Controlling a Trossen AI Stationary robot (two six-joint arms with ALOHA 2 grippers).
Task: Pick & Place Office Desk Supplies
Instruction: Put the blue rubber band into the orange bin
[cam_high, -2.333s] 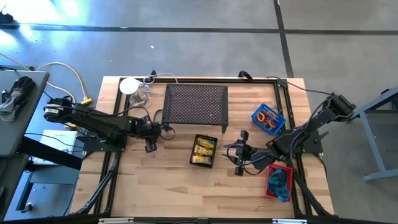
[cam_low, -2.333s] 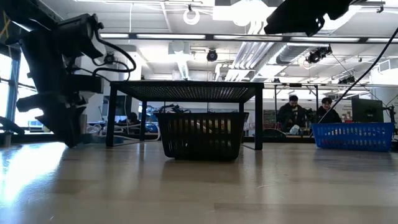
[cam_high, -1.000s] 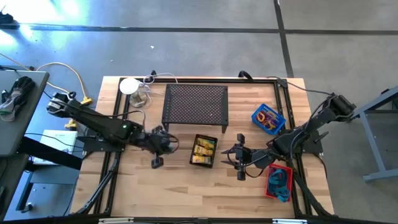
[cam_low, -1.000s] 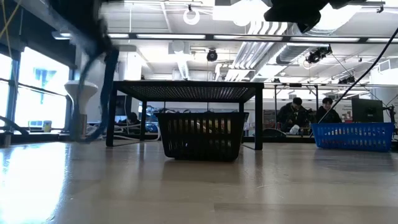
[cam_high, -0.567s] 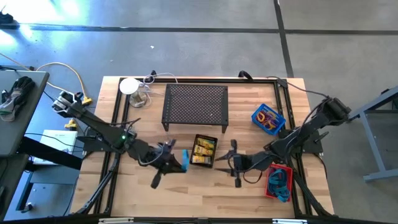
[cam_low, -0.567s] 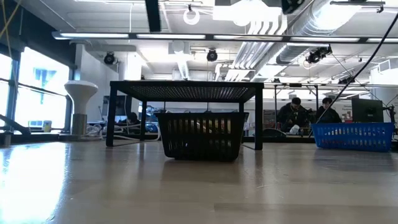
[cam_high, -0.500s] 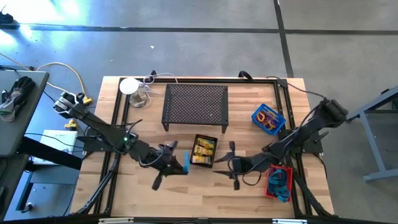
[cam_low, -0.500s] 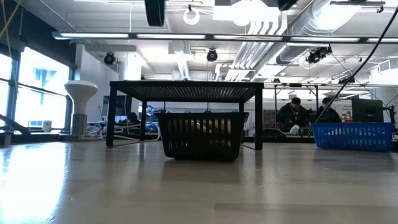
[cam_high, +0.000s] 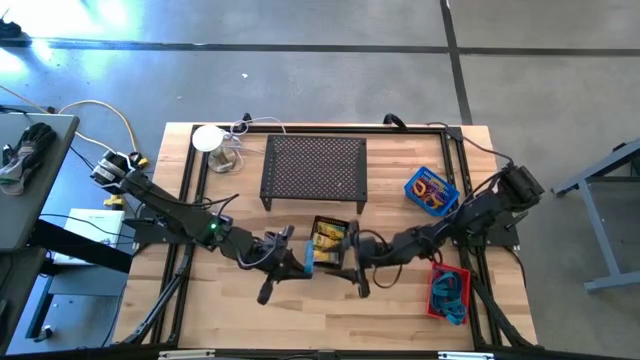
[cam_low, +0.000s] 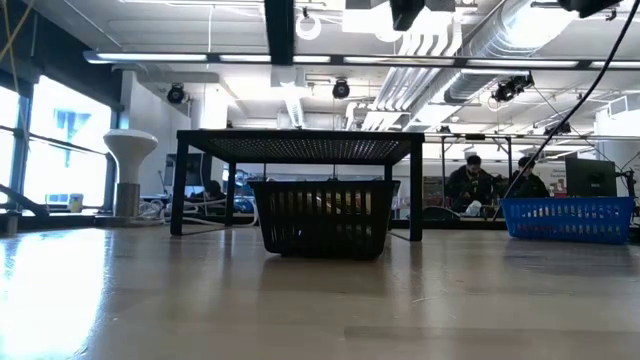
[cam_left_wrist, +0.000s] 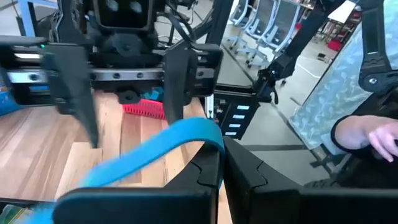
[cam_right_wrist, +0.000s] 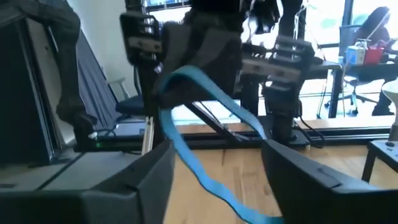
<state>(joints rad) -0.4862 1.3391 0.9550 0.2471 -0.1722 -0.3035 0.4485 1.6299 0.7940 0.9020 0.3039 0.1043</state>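
A blue rubber band (cam_high: 308, 258) hangs in the air over the near side of the black mesh basket (cam_high: 317, 222), which holds yellow packets (cam_high: 327, 238). My left gripper (cam_high: 298, 263) is shut on the band. My right gripper (cam_high: 357, 260) faces it from the right, open. In the right wrist view the band's loop (cam_right_wrist: 205, 93) reaches down between the open fingers (cam_right_wrist: 149, 180); I cannot tell whether they touch it. In the low view the black basket, the black stand, the blue basket and the white stand show on the table. My left gripper pinches one end of the blue band's loop (cam_left_wrist: 210, 135) between its two shut fingers (cam_left_wrist: 249, 180). The fingers lie about level and point toward the table's right. The band is lifted clear and arches out from the fingertips toward my right gripper.
A black perforated stand (cam_high: 314, 168) stands behind the basket. At the right are a blue basket (cam_high: 431, 192) with coloured rings and a red basket (cam_high: 449, 290) with blue bands. A white stand (cam_high: 208, 138) is at the far left. People sit beyond the table (cam_low: 470, 182).
My left gripper has gone up and toward the table's right, tipping from pointing down to about level, and carries the blue band with it. My right gripper has gone toward the table's left and tipped level. The two now face each other over the black basket.
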